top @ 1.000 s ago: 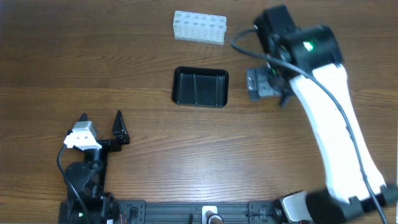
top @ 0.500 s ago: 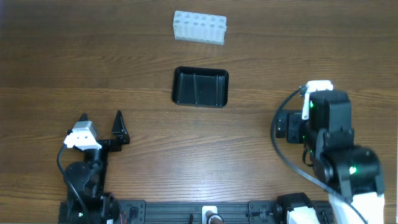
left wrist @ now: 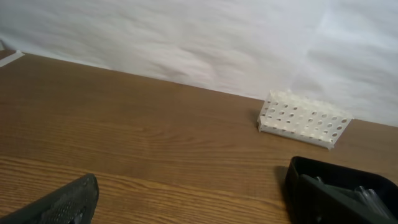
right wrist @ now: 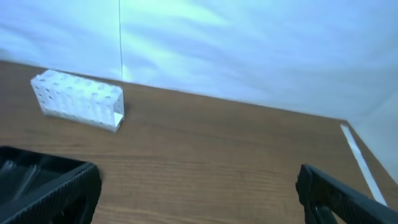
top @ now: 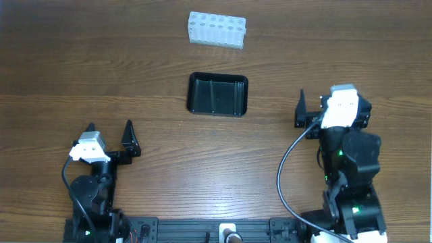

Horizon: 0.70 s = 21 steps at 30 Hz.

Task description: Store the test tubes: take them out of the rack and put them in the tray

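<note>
Test tubes (left wrist: 365,198): lying flat inside the black tray (top: 218,94), showing as clear cylinders against its dark floor. White rack (top: 216,30): standing on the desk (top: 135,67) beyond the tray, apart from it. Left claw (top: 109,127): sitting well off to the tray's left and nearer the arm bases, gaping wide, gripping nothing. Right claw (right wrist: 199,177): sitting to the tray's right, likewise gaping wide, gripping nothing.

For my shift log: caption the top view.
Left gripper and right gripper open near their bases; black tray mid-table, white rack beyond.
</note>
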Each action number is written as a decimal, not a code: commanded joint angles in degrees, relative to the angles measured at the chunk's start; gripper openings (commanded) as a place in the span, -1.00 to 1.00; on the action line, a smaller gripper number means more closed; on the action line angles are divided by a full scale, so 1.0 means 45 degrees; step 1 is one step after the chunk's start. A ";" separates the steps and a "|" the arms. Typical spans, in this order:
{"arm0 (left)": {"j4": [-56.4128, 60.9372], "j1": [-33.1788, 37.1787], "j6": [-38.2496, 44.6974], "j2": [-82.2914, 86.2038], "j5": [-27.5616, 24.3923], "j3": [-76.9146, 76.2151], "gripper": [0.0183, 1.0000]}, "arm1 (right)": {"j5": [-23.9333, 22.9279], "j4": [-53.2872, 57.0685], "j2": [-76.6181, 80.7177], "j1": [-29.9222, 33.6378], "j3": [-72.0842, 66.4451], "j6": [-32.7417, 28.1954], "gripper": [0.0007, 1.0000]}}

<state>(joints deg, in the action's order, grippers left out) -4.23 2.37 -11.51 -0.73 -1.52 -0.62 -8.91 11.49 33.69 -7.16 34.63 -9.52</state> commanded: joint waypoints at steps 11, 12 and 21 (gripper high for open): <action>-0.0034 0.0010 0.0185 0.0087 0.0049 0.0063 1.00 | 0.0107 -0.0418 -0.4371 0.1695 -0.3075 -0.0185 0.99; -0.0034 0.0005 0.0185 0.0087 0.0044 0.0063 1.00 | 0.0107 -0.0413 -0.4736 0.1846 -0.3288 -0.0185 0.99; -0.0039 0.0010 0.0185 0.0087 0.0044 0.0068 1.00 | 0.0107 -0.0413 -0.6523 0.2419 -0.4605 -0.0189 0.99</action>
<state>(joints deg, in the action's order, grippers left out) -4.23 2.37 -11.51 -0.73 -1.52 -0.62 -8.88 9.85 5.58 3.25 15.18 -10.31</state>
